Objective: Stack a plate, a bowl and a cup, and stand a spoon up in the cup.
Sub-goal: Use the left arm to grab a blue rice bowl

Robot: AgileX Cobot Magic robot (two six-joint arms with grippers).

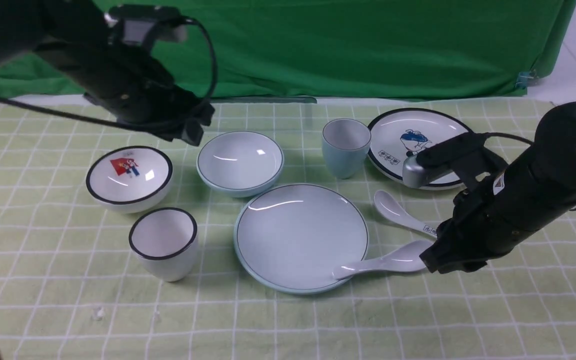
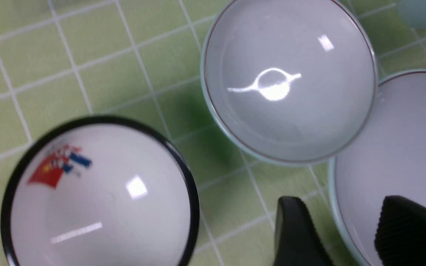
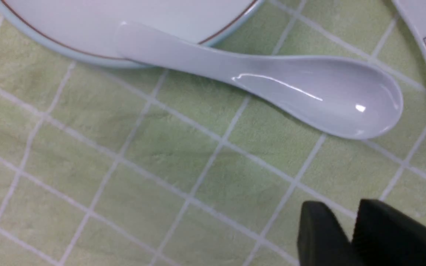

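Red-picture bowl (image 1: 129, 175) and white cup (image 1: 164, 242) sit far left on the cloth (image 1: 43, 280). Left gripper (image 1: 190, 131) is above the gap between red-picture bowl and bowl (image 1: 240, 161), jaws parted, empty. Plate (image 1: 300, 235) is centre front, just beside the bowl. Cup (image 1: 345, 146) stands upright behind the plate. Spoon (image 1: 383, 262) has its handle tip on the plate's rim and its scoop on the cloth. Printed spoon (image 1: 400, 212) and cartoon plate (image 1: 413, 135) lie behind it. Right gripper (image 1: 430, 262) is low by the spoon's scoop, fingers (image 3: 320, 232) slightly parted, holding nothing.
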